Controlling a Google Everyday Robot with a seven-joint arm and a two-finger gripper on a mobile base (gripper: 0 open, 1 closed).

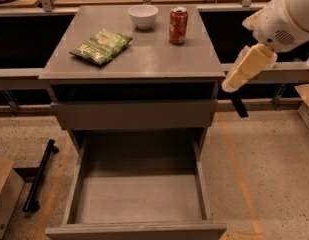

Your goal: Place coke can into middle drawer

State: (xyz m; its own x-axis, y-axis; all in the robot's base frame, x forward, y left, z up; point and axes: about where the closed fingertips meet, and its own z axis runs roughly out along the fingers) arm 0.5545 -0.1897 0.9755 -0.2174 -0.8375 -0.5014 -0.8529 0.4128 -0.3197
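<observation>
The coke can [178, 25], red with a silver top, stands upright at the back right of the grey cabinet top [154, 59], next to a white bowl [143, 16]. The middle drawer [139, 199] is pulled wide open below, and its flat grey floor is bare. My gripper [240, 79] hangs at the end of the white and cream arm, just off the cabinet's right edge, right of the can and higher than it. It holds nothing that I can see.
A green chip bag [101, 46] lies on the left of the cabinet top. The upper drawer's flat front [134, 115] is closed above the open one. A black bar [39, 176] and a cardboard box [4, 194] lie on the floor at left.
</observation>
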